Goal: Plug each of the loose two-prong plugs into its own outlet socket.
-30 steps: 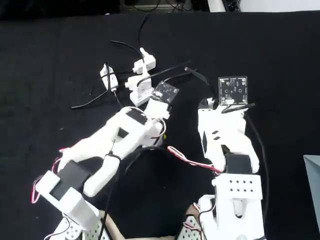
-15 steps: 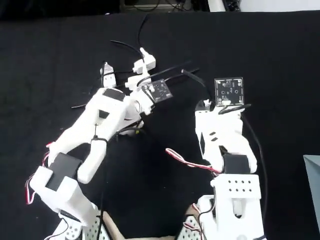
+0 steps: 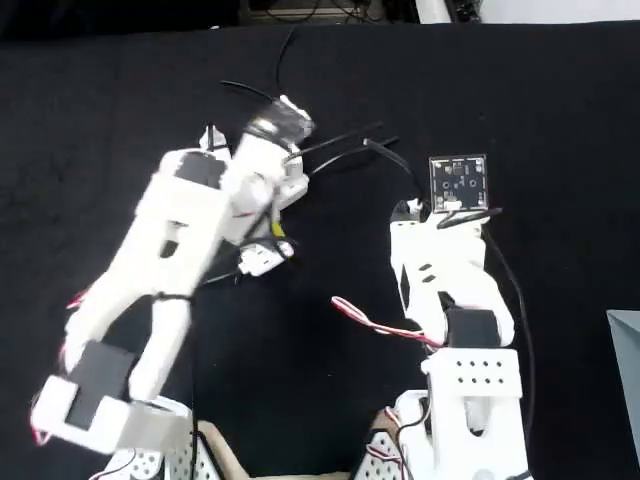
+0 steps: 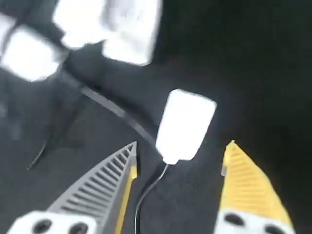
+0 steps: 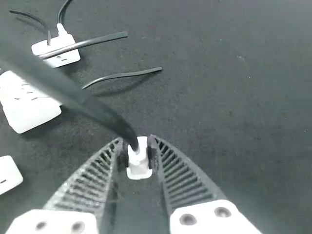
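Observation:
My left gripper is open, its fingers on either side of a white outlet block that lies on the black table with a thin cable trailing from it. Blurred white outlet blocks lie just beyond. From above, the left arm stretches over this white cluster. My right gripper is shut on a small white plug with a thick black cable. It stands at mid-table, right of the cluster. White outlet blocks lie ahead of it.
Black cables run across the table between the two arms. Another outlet block with cables lies farther off. A grey object sits at the right edge. Open black table stretches to the right and the far left.
The left arm has swung to the left and forward, and now covers the cluster of white outlets. The right arm has hardly moved and still holds its plug.

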